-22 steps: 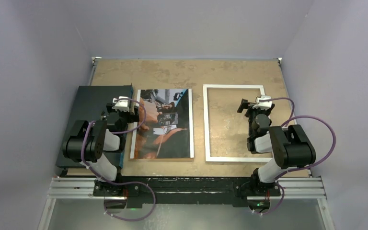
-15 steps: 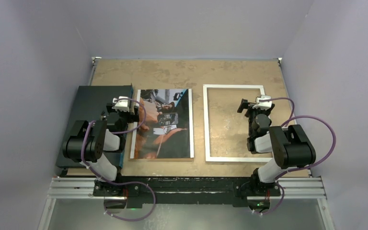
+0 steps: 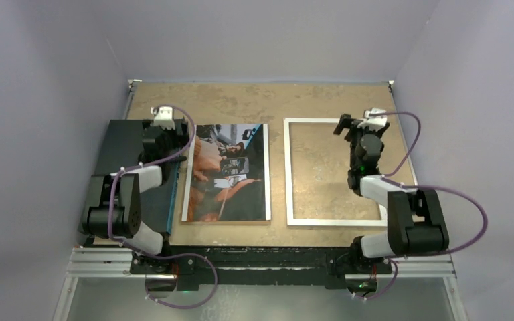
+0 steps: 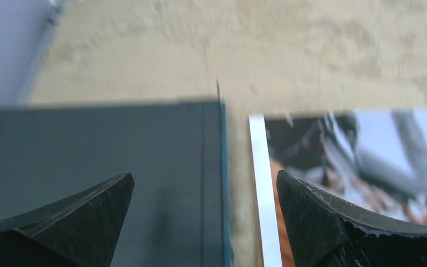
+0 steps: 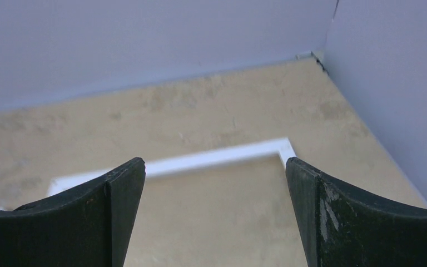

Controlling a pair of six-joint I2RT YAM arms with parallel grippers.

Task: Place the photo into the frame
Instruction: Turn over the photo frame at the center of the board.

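Note:
The photo (image 3: 227, 172) lies flat on the table left of centre, with its white strip along its right edge. In the left wrist view (image 4: 367, 150) its far left corner shows blurred. The frame (image 3: 287, 174) lies flat to its right, and the table shows through it. My left gripper (image 3: 167, 137) is open and empty. It hovers over the gap between the dark board and the photo's far left corner, and its fingers straddle that gap (image 4: 204, 183). My right gripper (image 3: 355, 130) is open and empty above the frame's far right part. The frame's far bar (image 5: 228, 154) runs between its fingers (image 5: 215, 167).
A plain dark flat board (image 3: 124, 154) lies at the table's left side, next to the photo, and it also shows in the left wrist view (image 4: 89, 144). Grey walls close in the table on the left, far and right sides.
Both arms have stretched away from their bases. The left gripper moved toward the photo's far left corner, the right gripper toward the frame's far right corner. Photo and frame have not moved.

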